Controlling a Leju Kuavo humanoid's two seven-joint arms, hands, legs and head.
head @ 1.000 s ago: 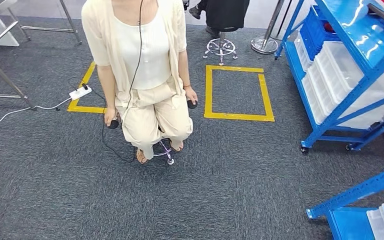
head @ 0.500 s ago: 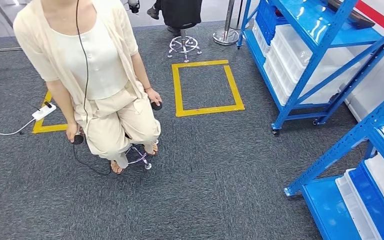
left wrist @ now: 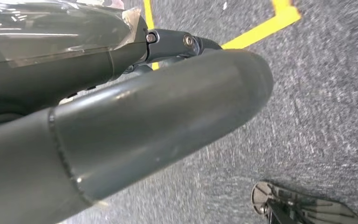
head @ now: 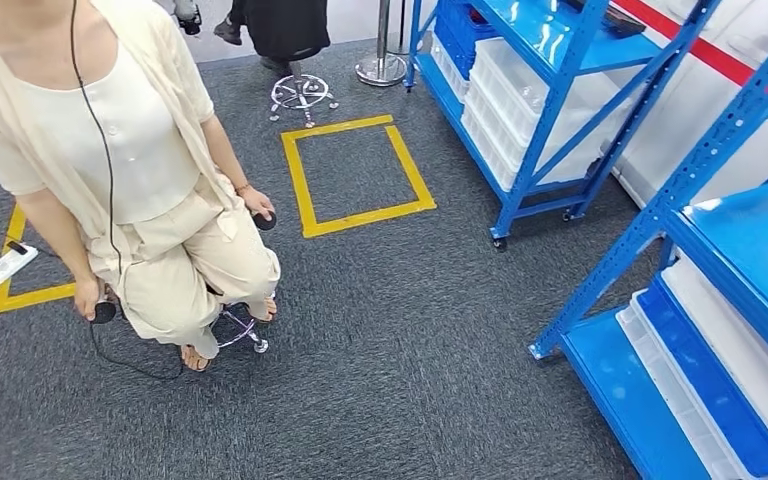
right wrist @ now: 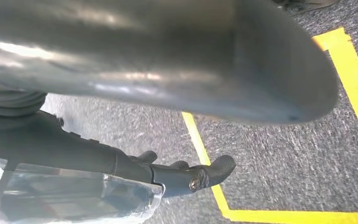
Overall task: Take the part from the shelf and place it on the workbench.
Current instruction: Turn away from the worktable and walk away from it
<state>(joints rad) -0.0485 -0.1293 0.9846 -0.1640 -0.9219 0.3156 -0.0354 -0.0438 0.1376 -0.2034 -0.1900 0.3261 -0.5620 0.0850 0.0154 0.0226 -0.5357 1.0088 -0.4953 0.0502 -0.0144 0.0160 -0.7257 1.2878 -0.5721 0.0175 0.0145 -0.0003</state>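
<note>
A dark flat object (head: 612, 16) lies on the upper level of the far blue shelf (head: 560, 70); I cannot tell whether it is the part. A nearer blue shelf (head: 730, 240) stands at my right, with white and blue bins (head: 720, 370) on its low level. My left hand (left wrist: 121, 121) hangs over the grey carpet with its fingers extended and nothing in it. My right hand (right wrist: 158, 70) hangs the same way above a yellow tape line (right wrist: 205, 154), its dark fingers (right wrist: 209, 170) stretched out and empty.
A person (head: 110, 150) sits on a stool at my left, holding a small dark controller in each hand. A yellow tape square (head: 355, 175) marks the carpet ahead. A power strip (head: 8, 265), another stool (head: 300, 95) and a post base (head: 380, 68) lie beyond.
The whole picture has slid left: my view has turned to the right. The blue shelves now take up more of the right side. The person stays seated.
</note>
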